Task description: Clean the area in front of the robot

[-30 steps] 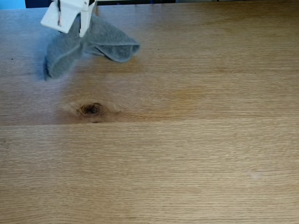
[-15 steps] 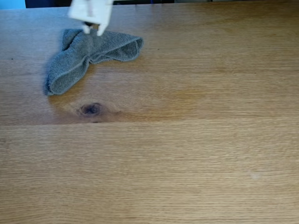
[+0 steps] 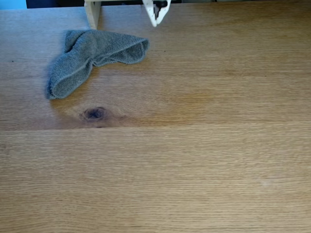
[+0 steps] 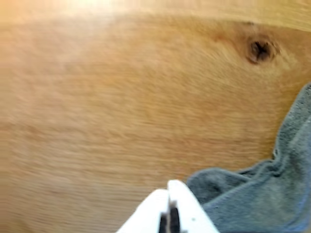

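The oak bench is the largest thing in both views, light brown with fine grain. 1 straight plank seam runs across it in the fixed view, and 1 dark round knot sits just above that seam toward the left; the wrist view shows the same knot near its upper right.

The grey terry cloth lies crumpled flat on the bench at the upper left of the fixed view, folded into 2 lobes, its lower lobe near the knot but apart from it. In the wrist view the cloth lies at the lower right.

A pale wooden post stands at the top edge, just above the cloth.

The white claw hangs at the top edge, right of the post, clear of the cloth. In the wrist view the claw has its 2 fingertips pressed together, gripping nothing, just beside the cloth's edge.
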Robot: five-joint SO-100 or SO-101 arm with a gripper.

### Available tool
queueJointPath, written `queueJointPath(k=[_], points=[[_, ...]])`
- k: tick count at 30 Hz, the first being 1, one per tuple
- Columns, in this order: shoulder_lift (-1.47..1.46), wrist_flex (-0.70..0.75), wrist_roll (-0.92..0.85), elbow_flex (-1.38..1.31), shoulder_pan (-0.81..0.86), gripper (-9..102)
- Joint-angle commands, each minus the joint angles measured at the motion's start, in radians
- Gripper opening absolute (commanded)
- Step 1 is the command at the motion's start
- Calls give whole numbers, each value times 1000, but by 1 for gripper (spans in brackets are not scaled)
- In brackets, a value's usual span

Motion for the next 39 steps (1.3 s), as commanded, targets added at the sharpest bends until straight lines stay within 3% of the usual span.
queueJointPath(k=[1, 5, 11, 17, 26, 39], points=[[126, 43, 74, -6, -8, 0], [247, 112, 86, 74, -3, 0], [572, 63, 2, 457, 29, 0], [870, 149, -81, 732, 75, 0], [1037, 296, -127, 861, 49, 0], [1060, 301, -158, 896, -21, 0]])
